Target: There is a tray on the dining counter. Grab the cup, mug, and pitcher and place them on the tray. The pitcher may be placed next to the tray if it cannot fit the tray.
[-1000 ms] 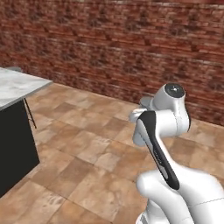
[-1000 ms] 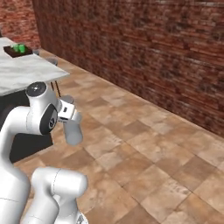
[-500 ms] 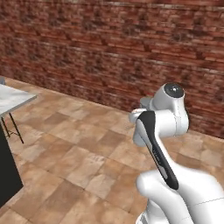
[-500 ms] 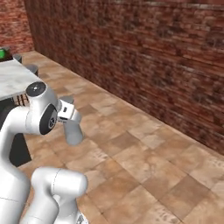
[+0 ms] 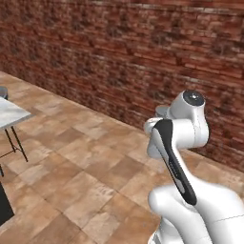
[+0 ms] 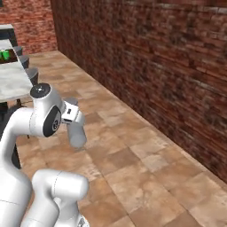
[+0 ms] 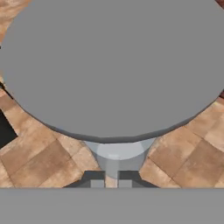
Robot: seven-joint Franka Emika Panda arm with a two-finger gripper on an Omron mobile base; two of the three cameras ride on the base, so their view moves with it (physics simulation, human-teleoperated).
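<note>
The tall grey pitcher [image 6: 76,134] hangs in the air over the tiled floor, and my gripper [image 6: 71,117] is shut on its top. In the hand view its round dark grey lid [image 7: 113,65] takes up most of the picture, with my gripper [image 7: 111,178] pinched on the paler part just under the lid's rim. Far off at the left, the dining counter [image 6: 11,84] carries the dark brown tray [image 6: 10,59] with small bright green things [image 6: 4,55] in it. I cannot tell the cup from the mug at this distance. A corner of the counter [image 5: 10,116] also juts in at the left of the left base view.
A red brick wall [image 6: 155,66] runs close along the right and ahead. Grey round stools [image 6: 31,74] stand beside the counter, and thin dark stool legs [image 5: 15,143] show under its corner. Brown floor tiles [image 5: 81,176] lie open between me and the counter.
The whole picture has shifted: the base has moved, and the counter has slid toward the left edge in both base views. The arm holds the same pose with the pitcher still gripped.
</note>
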